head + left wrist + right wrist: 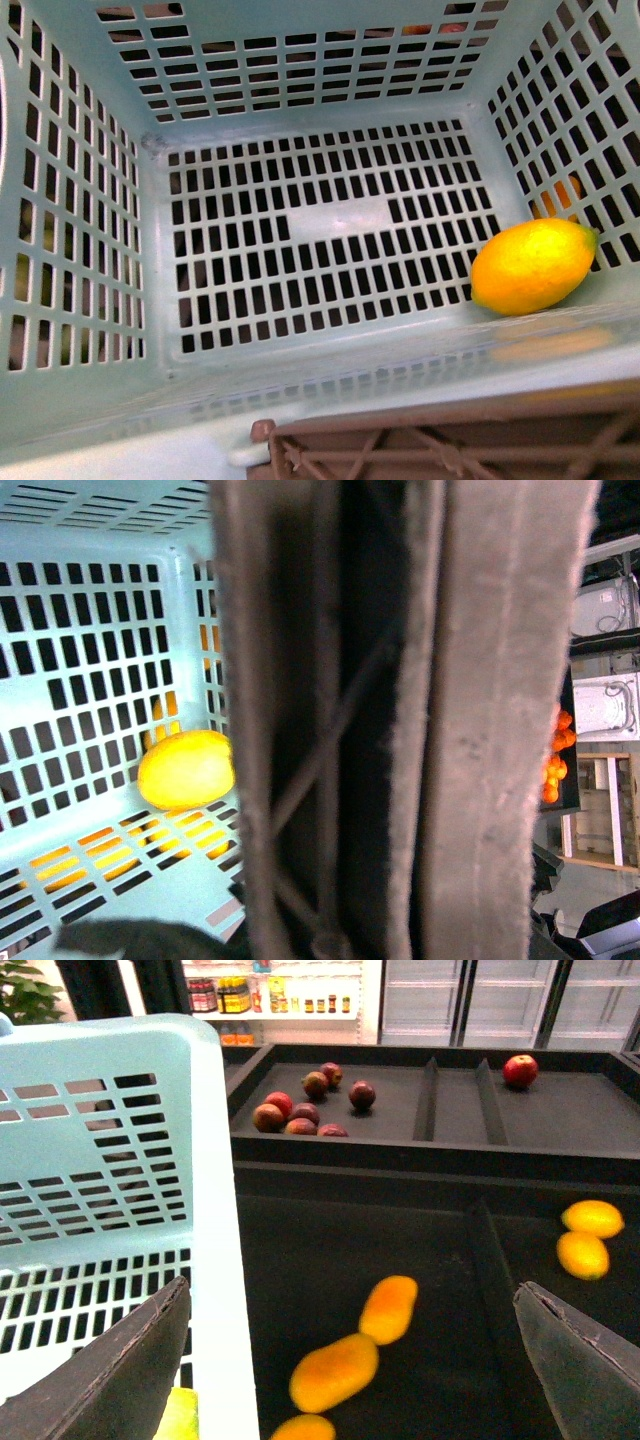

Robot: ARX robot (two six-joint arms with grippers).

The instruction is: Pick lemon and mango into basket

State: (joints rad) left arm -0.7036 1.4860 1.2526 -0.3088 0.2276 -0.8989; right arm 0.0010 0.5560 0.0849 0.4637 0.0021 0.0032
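The teal basket fills the front view. A lemon lies on its slotted floor in the near right corner; it also shows in the left wrist view. My left gripper is shut on the basket's brown handle, which hides most of its fingers. My right gripper is open and empty, beside the basket's outer wall and above three orange-yellow mangoes in a dark tray.
Two more lemons lie in the adjoining tray section past a divider. Behind are dark red fruits and a red apple. Oranges show far off.
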